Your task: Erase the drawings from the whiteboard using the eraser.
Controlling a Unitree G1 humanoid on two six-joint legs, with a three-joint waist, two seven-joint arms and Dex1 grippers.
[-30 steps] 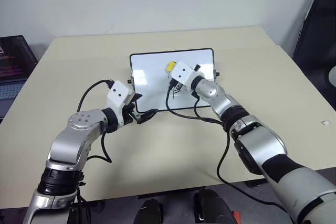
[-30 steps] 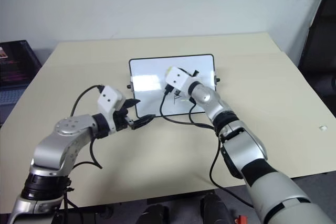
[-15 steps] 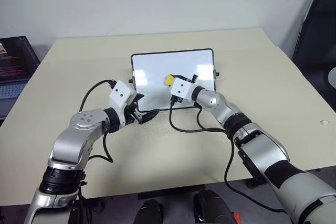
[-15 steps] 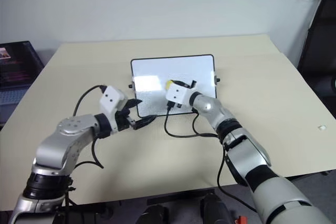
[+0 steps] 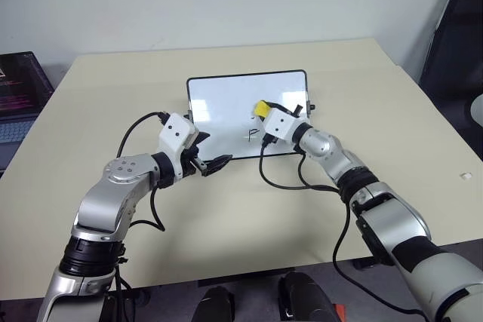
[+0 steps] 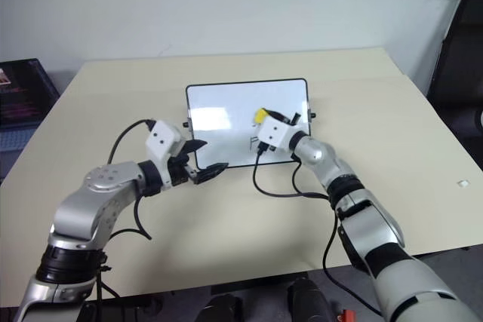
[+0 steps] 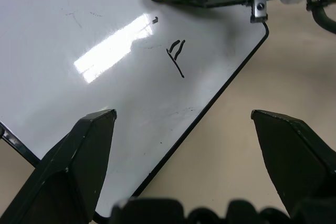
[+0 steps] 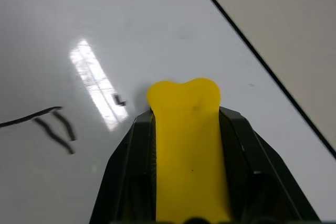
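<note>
Beige table (image 5: 317, 209) carries a whiteboard (image 5: 219, 107) at its middle. Right end effector (image 5: 264, 115) clamps a yellow eraser (image 8: 186, 145) against the board, beside leftover drawings (image 7: 177, 56). Left end effector (image 7: 178, 145) hovers spread wide at the board's near edge.

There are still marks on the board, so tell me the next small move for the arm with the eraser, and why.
Probably slide the right gripper, shut on the eraser, toward the board's near edge and across the remaining drawings. An F-like stroke and a small fleck still show on the whiteboard, just beside the eraser. The left gripper rests open at the board's near left corner.
</note>
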